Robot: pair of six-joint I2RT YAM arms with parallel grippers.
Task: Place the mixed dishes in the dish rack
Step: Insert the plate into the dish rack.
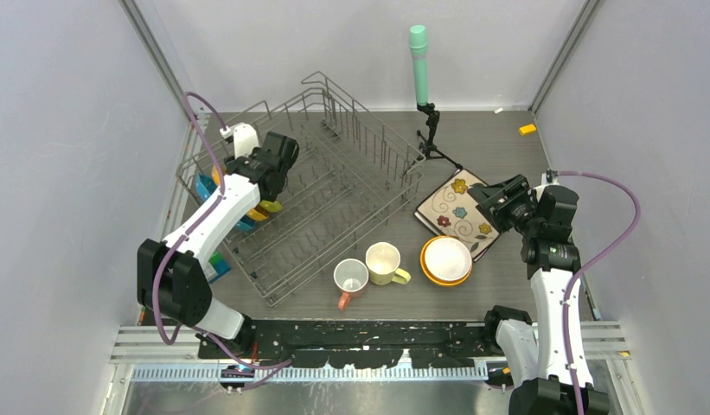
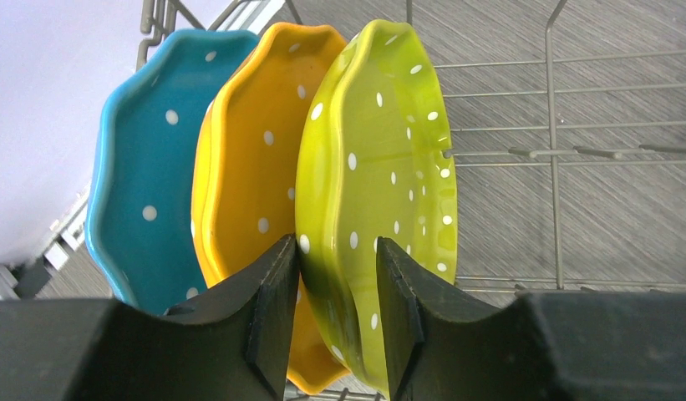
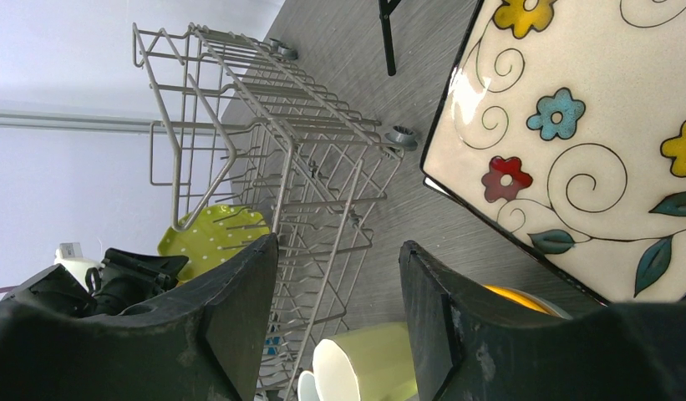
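The dish rack (image 1: 334,181) lies across the table's left half. Three dotted plates stand on edge in its left end: blue (image 2: 143,175), orange (image 2: 247,159) and yellow-green (image 2: 377,150). My left gripper (image 2: 337,284) is open, its jaws standing either side of the yellow-green plate's rim. On the table sit a white square plate (image 1: 459,212), a pink mug (image 1: 350,277), a pale-yellow mug (image 1: 383,261) and a white bowl nested in an orange one (image 1: 446,259). My right gripper (image 1: 485,197) hangs open and empty by the square plate's (image 3: 573,142) right edge.
A green-topped cylinder on a black tripod (image 1: 418,60) stands behind the rack's right end. A small blue-green box (image 1: 217,264) lies by the rack's near-left corner. A small orange piece (image 1: 527,130) sits at the far right. Grey walls close in on both sides.
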